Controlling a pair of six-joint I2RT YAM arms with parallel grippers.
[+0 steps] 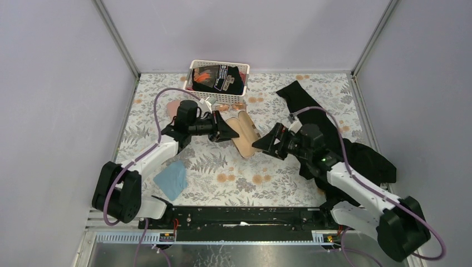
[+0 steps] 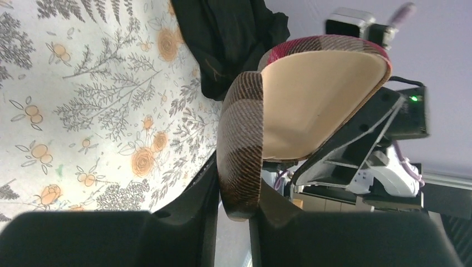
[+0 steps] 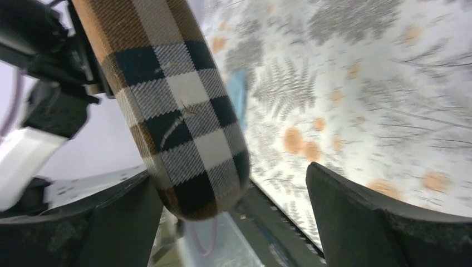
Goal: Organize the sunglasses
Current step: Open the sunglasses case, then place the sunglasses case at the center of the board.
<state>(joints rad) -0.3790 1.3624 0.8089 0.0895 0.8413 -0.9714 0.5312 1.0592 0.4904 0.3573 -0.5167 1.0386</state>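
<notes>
The left end effector (image 2: 236,203) pinches the rim of the open case (image 2: 311,100), while the right end effector (image 3: 234,206) gapes wide around its far end. Best to hold the case steady, lid well back. The tinted sunglasses (image 1: 225,106) lie at twelve o'clock from the left one, beside the basket (image 1: 219,63).

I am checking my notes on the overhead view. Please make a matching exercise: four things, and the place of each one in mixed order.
Things:
1 plaid case
2 light-blue cloth
3 white basket
4 black fabric

Places:
A far edge, centre
B along the right side
C between left gripper and right gripper
D near left

Pairs: 1-C, 2-D, 3-A, 4-B
</notes>
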